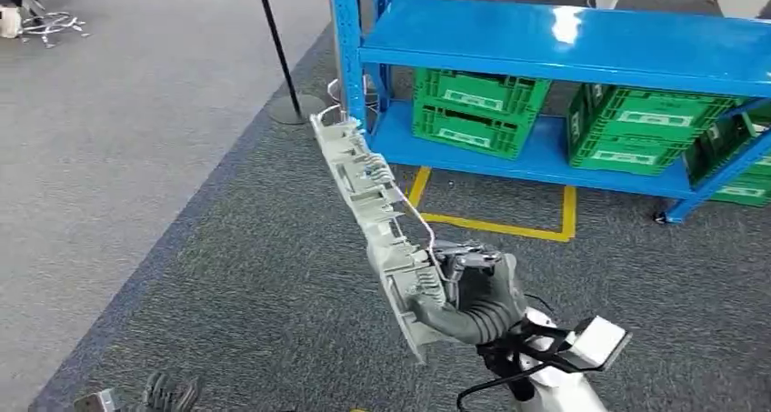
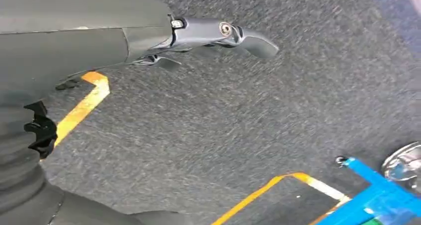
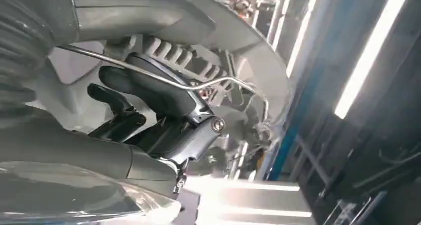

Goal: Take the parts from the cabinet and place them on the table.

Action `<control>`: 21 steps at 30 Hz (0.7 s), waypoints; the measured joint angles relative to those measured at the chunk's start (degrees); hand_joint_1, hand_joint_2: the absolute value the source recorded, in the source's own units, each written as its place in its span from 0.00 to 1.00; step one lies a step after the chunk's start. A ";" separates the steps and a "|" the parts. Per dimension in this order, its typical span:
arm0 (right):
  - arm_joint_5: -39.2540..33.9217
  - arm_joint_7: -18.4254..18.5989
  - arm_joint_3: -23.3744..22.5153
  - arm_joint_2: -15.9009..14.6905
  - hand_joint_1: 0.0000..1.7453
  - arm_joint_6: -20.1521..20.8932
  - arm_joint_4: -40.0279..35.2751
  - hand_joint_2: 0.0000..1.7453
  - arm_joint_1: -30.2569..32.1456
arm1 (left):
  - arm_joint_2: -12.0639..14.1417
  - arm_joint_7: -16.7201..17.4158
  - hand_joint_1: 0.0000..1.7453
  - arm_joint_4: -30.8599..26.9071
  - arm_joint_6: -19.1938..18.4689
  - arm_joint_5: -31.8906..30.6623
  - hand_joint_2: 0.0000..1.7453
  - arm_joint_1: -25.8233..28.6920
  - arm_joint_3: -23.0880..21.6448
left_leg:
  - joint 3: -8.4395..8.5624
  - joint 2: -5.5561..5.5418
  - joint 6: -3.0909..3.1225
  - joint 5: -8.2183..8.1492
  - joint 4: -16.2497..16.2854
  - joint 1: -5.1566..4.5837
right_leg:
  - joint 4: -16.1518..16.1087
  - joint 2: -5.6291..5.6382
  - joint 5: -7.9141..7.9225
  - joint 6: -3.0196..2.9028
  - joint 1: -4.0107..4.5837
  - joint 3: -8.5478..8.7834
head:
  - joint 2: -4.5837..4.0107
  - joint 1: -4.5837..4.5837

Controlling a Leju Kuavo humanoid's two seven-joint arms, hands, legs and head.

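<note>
Head view: right hand grips the long grey part; crate labels unreadable.

the right hand has a dark grey ribbed cover, a white forearm behind it and black cables looping at the wrist. the left hand shows smooth grey fingers with a round silver screw.

A warehouse or factory storeroom is showing here. A blue steel rack is standing on dark grey carpet, with green plastic crates sitting on its lower shelf. Yellow floor tape is marking out a bay in front of it, and long strip lights are glowing overhead.
</note>
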 joint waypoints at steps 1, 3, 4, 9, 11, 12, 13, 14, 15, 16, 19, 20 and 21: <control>0.02 0.09 0.15 -0.04 1.00 0.09 0.02 1.00 -0.56 | 0.00 0.00 0.00 0.00 0.00 0.00 1.00 -0.05 -0.11 | -0.83 -0.32 -0.23 0.23 0.29 0.12 | -0.27 -0.34 -0.49 -0.42 0.01 0.51 | 0.00 -0.07; 0.02 0.41 0.48 -0.02 1.00 0.24 0.11 1.00 -1.33 | 0.00 0.00 0.00 0.00 0.00 -0.06 1.00 0.14 -0.26 | -1.36 -1.00 -1.02 0.88 0.15 0.35 | -0.01 -0.81 -0.15 -0.92 0.25 -0.10 | 0.00 -0.04; 0.02 0.59 0.63 -0.02 1.00 0.35 0.18 1.00 -1.67 | 0.11 0.00 0.00 0.00 -0.02 -0.06 1.00 0.19 -0.33 | -1.52 -1.51 -1.17 0.92 0.26 0.30 | -0.24 -1.33 0.12 -1.35 0.01 -0.09 | 0.00 -0.18; 0.02 1.20 1.00 -0.04 1.00 0.52 0.81 1.00 -3.07 | 0.04 0.00 0.00 0.00 -0.06 -0.11 1.00 -0.23 -0.94 | -8.50 3.47 -2.71 -7.36 16.41 0.70 | -0.37 -4.55 0.35 -2.01 -0.17 -0.15 | 0.00 -0.90; 0.02 1.31 1.22 -0.04 1.00 0.50 1.09 1.00 -3.47 | 0.07 0.00 0.00 0.00 -0.04 -0.11 1.00 -0.10 -0.98 | -8.51 3.58 -2.80 -6.21 17.11 0.94 | -0.37 -5.56 0.32 -2.01 -0.18 -0.10 | 0.00 -0.92; 0.04 1.49 1.38 -0.04 1.00 0.50 1.14 1.00 -3.67 | 0.11 0.00 0.00 0.00 -0.04 -0.11 1.00 -0.10 -1.03 | -6.70 3.75 -2.72 -3.88 13.49 0.99 | -0.37 -5.97 0.26 -1.98 -0.18 -0.07 | 0.00 -0.92; 0.20 1.73 1.53 -0.04 1.00 0.50 1.22 1.00 -3.89 | 0.15 0.00 0.00 0.00 -0.02 -0.15 1.00 -0.13 -1.16 | -4.06 4.17 -2.52 -1.16 8.12 0.97 | -0.37 -6.38 0.20 -1.91 -0.19 0.06 | 0.00 -0.92; 0.30 1.99 1.70 -0.04 1.00 0.48 1.31 1.00 -4.17 | 0.17 0.00 0.00 0.00 -0.02 -0.17 1.00 -0.16 -1.37 | -1.58 5.28 -2.21 1.01 3.08 0.86 | -0.37 -6.69 0.10 -1.75 -0.19 0.22 | 0.00 -0.92; 0.31 2.10 1.79 -0.04 1.00 0.46 1.38 1.00 -4.36 | 0.17 0.00 0.00 0.00 -0.02 -0.20 1.00 -0.30 -1.49 | -0.55 6.54 -2.04 -0.08 1.60 0.25 | -0.41 -6.98 0.02 -1.55 0.13 0.12 | 0.00 -0.92; 0.31 2.12 1.79 -0.07 1.00 0.44 1.42 1.00 -4.50 | 0.15 0.00 0.00 0.00 -0.02 -0.22 1.00 -0.48 -1.53 | -0.58 6.33 -1.40 -0.08 0.51 0.05 | -0.25 -7.18 0.06 -1.23 0.32 -0.15 | 0.00 -0.94; 0.35 2.14 1.92 -0.07 1.00 0.41 1.60 1.00 -4.65 | 0.15 0.00 0.00 0.00 0.07 -0.22 1.00 -0.26 -1.68 | -1.19 5.22 -0.58 -0.07 0.38 -0.04 | -0.69 -8.47 0.20 -0.24 0.39 0.03 | 0.00 -0.96; 0.35 2.16 1.97 -0.11 1.00 0.41 1.62 1.00 -4.80 | 0.09 0.00 0.00 0.00 0.07 -0.22 1.00 -0.21 -1.77 | -0.82 4.91 -0.03 0.34 -0.34 0.55 | -0.28 -7.63 -0.62 0.15 0.14 -0.69 | 0.00 -0.79; 0.37 2.25 1.99 -0.11 1.00 0.39 1.70 1.00 -4.98 | 0.11 0.00 0.00 0.00 0.05 -0.22 1.00 -0.31 -1.88 | -0.83 4.64 0.26 0.48 -0.43 0.46 | 1.31 -5.72 -1.92 0.09 0.16 -1.27 | 0.00 -0.76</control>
